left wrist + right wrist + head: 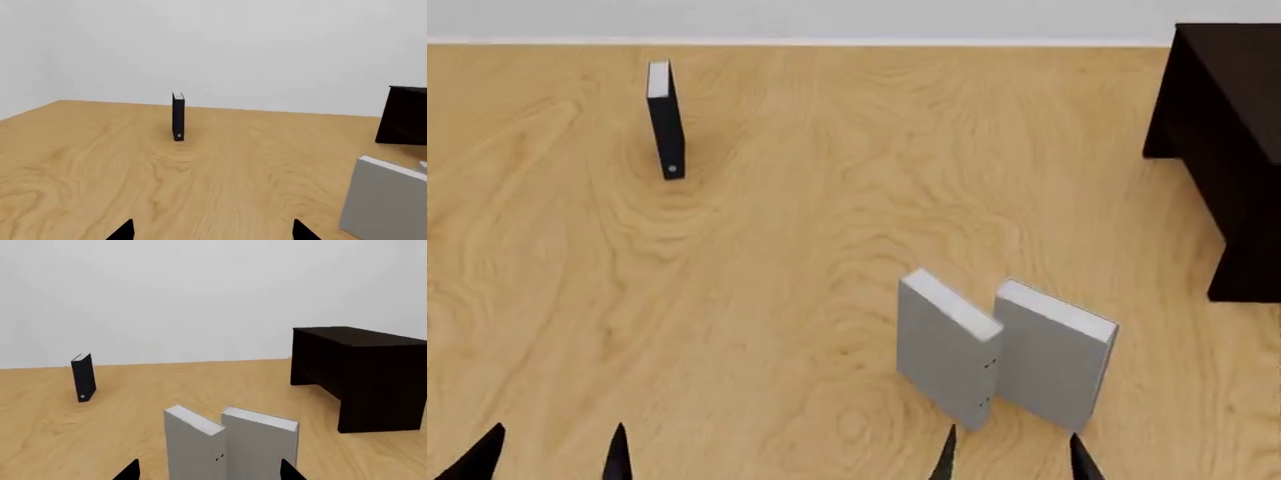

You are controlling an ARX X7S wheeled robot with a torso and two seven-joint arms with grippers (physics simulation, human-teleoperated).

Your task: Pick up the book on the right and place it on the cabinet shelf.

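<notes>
Left end effector (551, 452): showing only as two dark fingertips at the near left edge of the head view, spread apart with bare wood between them, gripping nothing.
Right end effector (1010, 455): poking in at the near edge, right of centre, its two tips standing wide and touching nothing; it is sitting just in front of the two grey books.
Bench (774, 300): light wood with a swirling grain, carrying all three books and running back to a white wall.
Book (1052, 355): the right-hand one of the grey pair, standing upright on the bench near the right end effector, white page edges facing up; its left side is sitting tight against its twin, though I cannot tell if they are actually touching.
Other grey book (945, 345): standing upright just left of the book, turned at a slight angle, with its near corner overlapping the book in the head view.
Cabinet shelf (1221, 130): almost black, standing at the far right, well apart from the grey pair and much bigger than either.
Thin black book (666, 120): standing upright alone at the far left, well apart from everything else.
</notes>
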